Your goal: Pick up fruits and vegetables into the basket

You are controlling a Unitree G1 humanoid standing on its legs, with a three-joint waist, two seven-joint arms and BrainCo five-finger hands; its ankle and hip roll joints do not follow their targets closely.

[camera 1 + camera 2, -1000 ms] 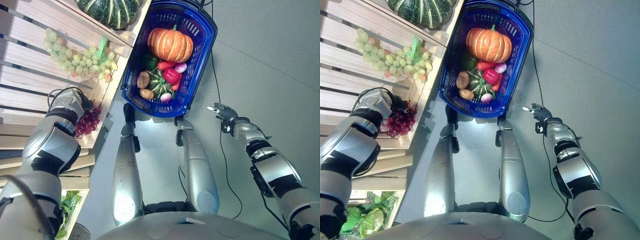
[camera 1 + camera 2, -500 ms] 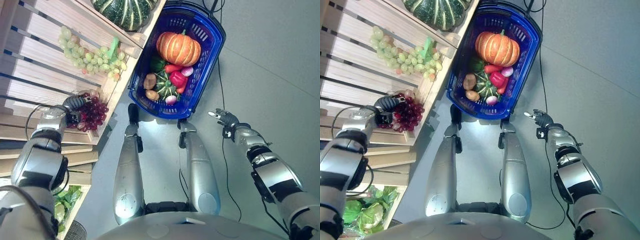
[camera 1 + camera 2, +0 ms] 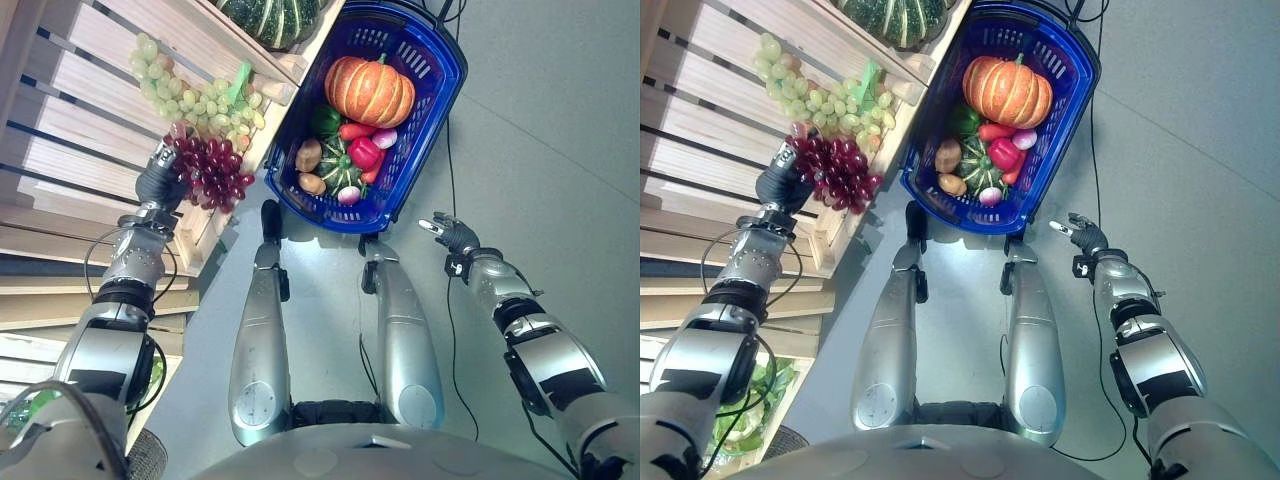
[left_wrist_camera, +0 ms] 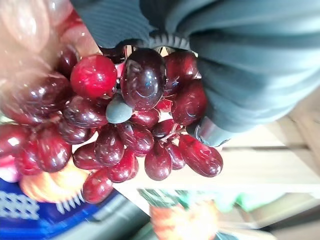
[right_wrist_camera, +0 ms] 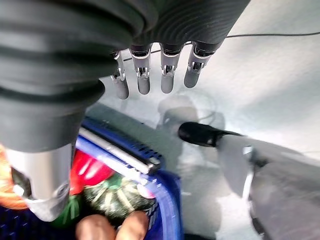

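My left hand is shut on a bunch of dark red grapes, lifted off the wooden shelf and hanging near the shelf's front edge, left of the basket. Up close the red grapes crowd against the hand's dark cover. The blue basket stands on the floor and holds an orange pumpkin, a red pepper, a small green squash, potatoes and other vegetables. My right hand hangs open over the grey floor, right of the basket, holding nothing.
Green grapes lie on the wooden slatted shelf, and a large striped green squash sits at its top. Leafy greens fill a lower crate. Grey floor spreads to the right of the basket.
My left hand has lifted the red grapes off the shelf and carried them up toward the basket. The camera has shifted a little. The right hand has stayed in place.
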